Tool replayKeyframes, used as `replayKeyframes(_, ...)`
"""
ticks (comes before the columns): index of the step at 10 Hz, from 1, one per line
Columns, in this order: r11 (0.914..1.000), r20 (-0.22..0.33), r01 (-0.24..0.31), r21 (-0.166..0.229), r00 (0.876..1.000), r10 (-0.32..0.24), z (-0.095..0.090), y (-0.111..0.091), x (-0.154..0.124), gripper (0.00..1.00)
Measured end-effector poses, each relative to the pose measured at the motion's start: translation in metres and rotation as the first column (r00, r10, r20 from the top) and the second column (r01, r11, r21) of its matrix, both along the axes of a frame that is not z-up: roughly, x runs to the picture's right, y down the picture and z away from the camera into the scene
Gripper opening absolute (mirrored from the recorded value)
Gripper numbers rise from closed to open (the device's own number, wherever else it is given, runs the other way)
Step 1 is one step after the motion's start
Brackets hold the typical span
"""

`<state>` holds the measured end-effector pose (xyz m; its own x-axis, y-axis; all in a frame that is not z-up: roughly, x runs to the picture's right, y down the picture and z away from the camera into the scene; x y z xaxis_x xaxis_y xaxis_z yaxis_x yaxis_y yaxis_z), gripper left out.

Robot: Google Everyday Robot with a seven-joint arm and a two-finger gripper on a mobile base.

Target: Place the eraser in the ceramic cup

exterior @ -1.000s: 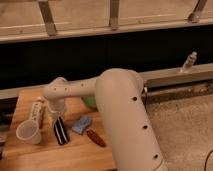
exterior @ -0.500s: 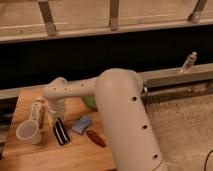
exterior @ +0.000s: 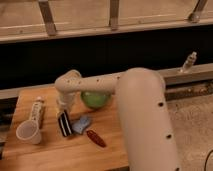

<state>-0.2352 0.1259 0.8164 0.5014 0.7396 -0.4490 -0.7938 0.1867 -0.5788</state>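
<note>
Eraser [exterior: 64, 124] front and centre, folks: the black bar with its white stripes hangs just above the wooden table [exterior: 50, 156], its long side running away from the camera. The gripper [exterior: 63, 111] is right at its far end, reaching down from the wrist above. It has a grip on the bar; the two run together at that spot.

Why come in from above? My read is that the arm [exterior: 145, 115] reaches across over the green bowl [exterior: 95, 99], so a top-down approach keeps it off the neighbours. And they crowd in. The blue-grey pad [exterior: 82, 124] lies just beside the eraser on its right, with the dark red piece [exterior: 96, 138] a little nearer the camera.

The ceramic cup [exterior: 28, 132] lies on its side to the eraser's left, near but apart, mouth toward the camera. That doesn't look ready to take a drop from overhead, but the carry should be short.

Head count — one eraser, one cup, one bowl, one pad, one red piece. Add one pale oblong object [exterior: 37, 109] lying behind the cup, and one small bottle [exterior: 189, 62] up on the ledge, well apart from the action. One arm, one gripper.
</note>
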Motion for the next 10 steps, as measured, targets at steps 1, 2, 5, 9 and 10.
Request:
replayKeyframes(1,0.9994,0.004,-0.030,0.019,1.000,0.030,-0.002,-0.013,0.008,0.00)
replayKeyframes(2,0.9961,0.012,-0.073,0.050,0.997,0.073,-0.008,-0.032,0.020,0.00)
replayKeyframes(5,0.9835,0.048,-0.118,0.138,0.993,0.112,-0.033,-0.078,0.023,0.00)
replayKeyframes(9,0.9555,0.140,-0.092,0.280,0.989,0.054,-0.077,-0.146,-0.013,0.00)
replayKeyframes(10,0.9458,0.180,-0.069,0.317,0.984,0.012,-0.096,-0.163,-0.031,0.00)
